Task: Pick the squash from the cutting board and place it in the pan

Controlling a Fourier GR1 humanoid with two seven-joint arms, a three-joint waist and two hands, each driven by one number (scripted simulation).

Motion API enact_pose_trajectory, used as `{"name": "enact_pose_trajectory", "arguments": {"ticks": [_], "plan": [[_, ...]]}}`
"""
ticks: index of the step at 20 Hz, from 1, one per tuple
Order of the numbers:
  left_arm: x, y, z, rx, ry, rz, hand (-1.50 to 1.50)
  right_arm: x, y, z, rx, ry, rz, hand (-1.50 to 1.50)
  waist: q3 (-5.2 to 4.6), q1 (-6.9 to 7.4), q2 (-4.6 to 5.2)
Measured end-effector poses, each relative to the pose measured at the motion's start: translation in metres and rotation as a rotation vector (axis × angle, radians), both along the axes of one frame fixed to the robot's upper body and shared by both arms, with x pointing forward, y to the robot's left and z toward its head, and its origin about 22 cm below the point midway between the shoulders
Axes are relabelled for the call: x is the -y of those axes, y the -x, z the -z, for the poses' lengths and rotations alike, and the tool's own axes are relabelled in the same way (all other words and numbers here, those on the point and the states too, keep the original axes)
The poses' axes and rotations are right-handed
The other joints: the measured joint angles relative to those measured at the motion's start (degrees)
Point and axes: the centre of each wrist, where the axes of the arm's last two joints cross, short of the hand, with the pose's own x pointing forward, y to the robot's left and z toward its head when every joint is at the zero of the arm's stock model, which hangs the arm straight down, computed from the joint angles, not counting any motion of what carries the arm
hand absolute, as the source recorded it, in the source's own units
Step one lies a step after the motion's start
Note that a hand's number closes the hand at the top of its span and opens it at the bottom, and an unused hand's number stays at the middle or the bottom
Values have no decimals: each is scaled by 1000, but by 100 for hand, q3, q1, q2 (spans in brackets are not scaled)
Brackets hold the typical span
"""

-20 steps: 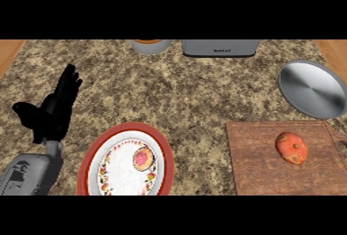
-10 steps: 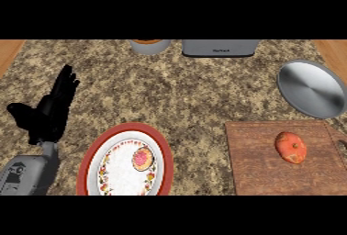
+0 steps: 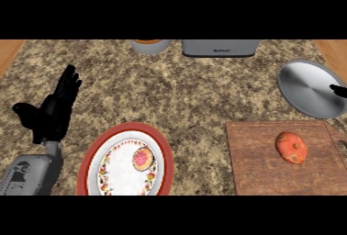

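A dark sliver, new in the last second, shows at the frame's right edge over the pan (image 3: 308, 89). I take it for my right hand (image 3: 339, 90) coming in, though too little shows to tell whether it is open or closed. The squash (image 3: 291, 148) has not moved: it lies on the cutting board (image 3: 257, 174), right of the board's middle and apart from the pan, which sits just beyond the board's far edge. I judge the pick not yet begun, and a hand arriving on that side is well placed to start it, since the squash and the pan lie close together there. My left hand (image 3: 51, 114) has barely shifted and rests at the left of the counter (image 3: 190, 92), forearm rising from the lower edge. It is fully open, fingers straight and pointing away from me, thumb out to the side, holding nothing. A red-rimmed plate (image 3: 82, 165) lies just beside it, well apart from the board.
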Motion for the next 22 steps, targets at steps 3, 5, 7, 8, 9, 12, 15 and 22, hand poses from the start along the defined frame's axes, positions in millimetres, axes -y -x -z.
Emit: {"name": "enact_pose_trajectory", "arguments": {"ticks": [3, 5, 7, 8, 9, 12, 15, 22], "plan": [[-1, 0, -1, 1, -2, 2, 0, -5, -5, 5, -4, 31, 40, -150, 1, 14, 2], [-2, 2, -5, 0, 2, -1, 0, -8, -7, 15, -20, 57, 50, -150, 1, 24, 2], [-3, 3, -3, -1, 2, -1, 0, -6, -7, 20, -31, 78, 49, -150, 2, 21, 3], [-4, 5, -1, 2, 0, -3, 0, -3, -9, 23, -40, 83, 46, -150, 2, 25, 4], [-4, 5, 1, 3, -3, -1, 0, -4, -9, 24, -48, 88, 39, -150, 3, 21, 4], [-6, 2, -2, 4, -1, 4, 0, 1, -13, 37, -77, 102, 13, -150, 4, 26, 7], [-9, 5, 0, 3, -4, -1, 0, -6, -17, 44, -104, 125, -18, -150, 3, 31, 6], [5, 9, 2, 4, -1, 2, 0, -22, -16, 57, -109, 183, -45, -150, 2, 18, 1]]}}
